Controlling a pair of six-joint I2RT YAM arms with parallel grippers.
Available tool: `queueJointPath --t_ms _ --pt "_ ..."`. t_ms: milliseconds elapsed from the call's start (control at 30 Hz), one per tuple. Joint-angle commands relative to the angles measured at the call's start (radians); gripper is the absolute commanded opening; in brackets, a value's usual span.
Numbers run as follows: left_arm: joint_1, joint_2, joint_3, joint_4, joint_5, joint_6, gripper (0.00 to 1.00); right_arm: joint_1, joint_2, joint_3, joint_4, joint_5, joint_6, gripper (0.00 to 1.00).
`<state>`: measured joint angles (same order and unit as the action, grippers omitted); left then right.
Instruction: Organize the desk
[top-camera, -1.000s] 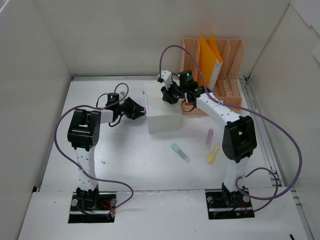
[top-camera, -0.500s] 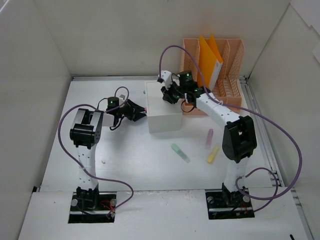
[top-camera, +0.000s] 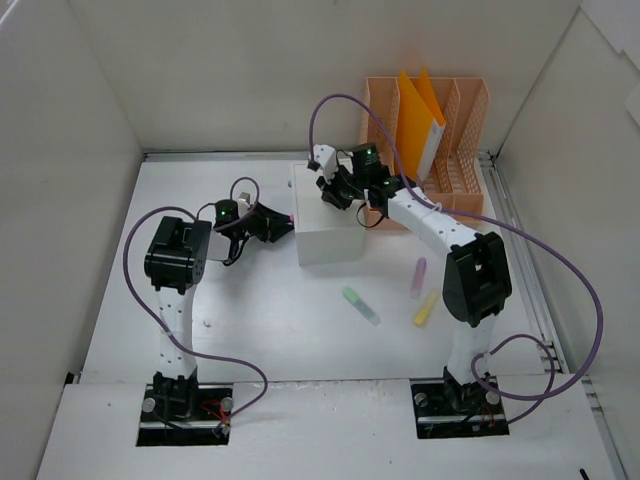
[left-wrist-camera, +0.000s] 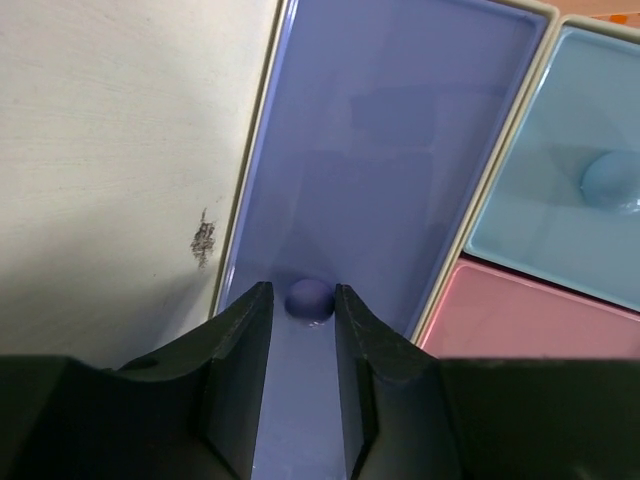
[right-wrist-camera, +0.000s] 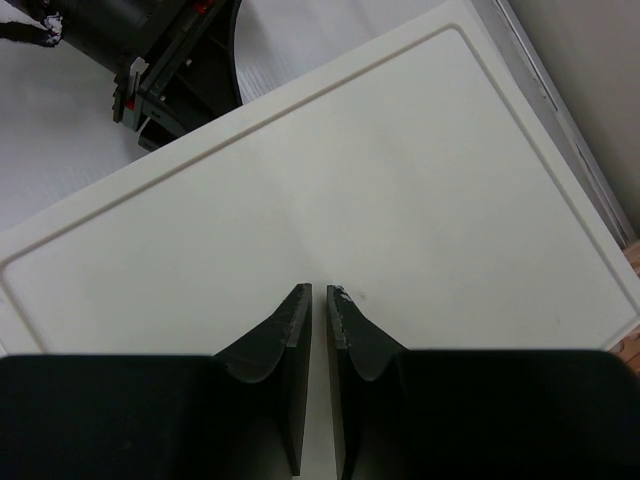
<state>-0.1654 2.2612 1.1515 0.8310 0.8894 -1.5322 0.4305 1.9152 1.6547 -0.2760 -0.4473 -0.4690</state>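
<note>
Right gripper (right-wrist-camera: 318, 292) slid toward 9 o'clock atop the white box (top-camera: 325, 238), nearly shut, empty. Left gripper (left-wrist-camera: 303, 290), part-open, straddles the purple knob (left-wrist-camera: 310, 299). Desk (top-camera: 260, 315) beneath us: rigid, ungrabbable, so we'd pinch that knob.

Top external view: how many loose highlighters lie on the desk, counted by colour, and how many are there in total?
Green highlighter: 1
Pink highlighter: 1
Yellow highlighter: 1
Total: 3
</note>
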Motion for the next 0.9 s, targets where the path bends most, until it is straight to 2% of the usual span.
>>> queueJointPath --t_ms 0,33,333,500,600,867 --pt "-0.036 -0.028 -0.004 0.152 0.043 -0.037 0.26 0.011 0.039 -0.003 -0.084 0.025 -0.014 0.09" --pt "-0.045 -0.025 -0.009 0.172 0.042 -0.051 0.23 0.014 0.044 0.0 -0.086 0.025 -0.013 0.1" --pt "-0.054 0.011 -0.009 0.301 0.023 -0.161 0.15 0.025 0.044 -0.003 -0.092 0.027 -0.017 0.09" --pt "-0.054 0.003 -0.027 0.315 0.02 -0.177 0.0 0.022 0.044 -0.003 -0.095 0.047 -0.014 0.08" --pt "-0.054 -0.008 -0.045 0.319 0.02 -0.177 0.0 0.022 0.048 -0.003 -0.1 0.061 -0.008 0.08" --pt "0.027 -0.049 -0.124 0.333 0.029 -0.163 0.0 0.024 0.041 -0.041 -0.103 0.084 -0.016 0.07"
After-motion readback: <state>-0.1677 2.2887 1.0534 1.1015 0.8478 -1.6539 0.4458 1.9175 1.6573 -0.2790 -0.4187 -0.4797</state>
